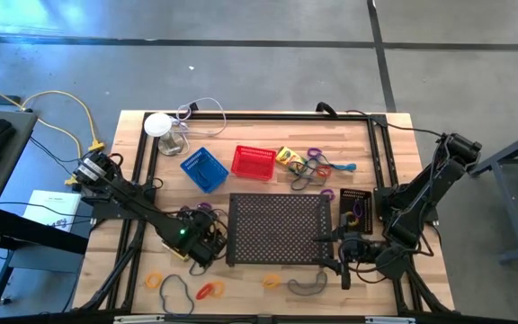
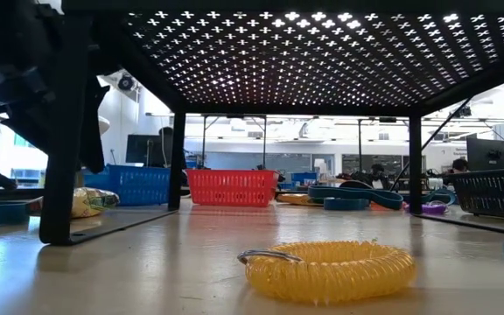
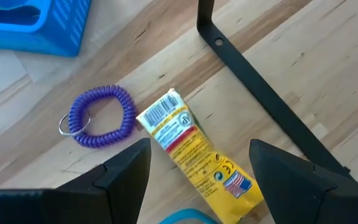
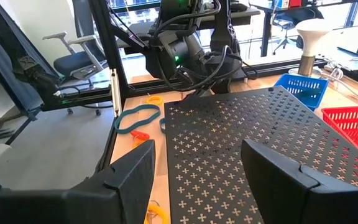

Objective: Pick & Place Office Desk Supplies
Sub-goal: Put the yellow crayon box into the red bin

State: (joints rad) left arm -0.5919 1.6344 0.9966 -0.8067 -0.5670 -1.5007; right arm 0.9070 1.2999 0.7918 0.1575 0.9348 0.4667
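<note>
Left hand (image 3: 194, 163) released, poised over yellow crayon box (image 3: 194, 152) lying between its fingers; purple coil band (image 3: 101, 115) just beside. Right hand (image 4: 194, 171) released.

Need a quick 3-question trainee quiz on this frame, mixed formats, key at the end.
1. True or false: the left tool is shut on the yellow crayon box.
2. Which lies right beside the crayon box in the left wrist view?
A. purple coil band
B. red basket
C. white disc
3. Fill in: the right tool hovers open over the black perforated ______.

Key:
1. False; its fingers stand open on either side of the box, not gripping.
2. A
3. tray
</note>
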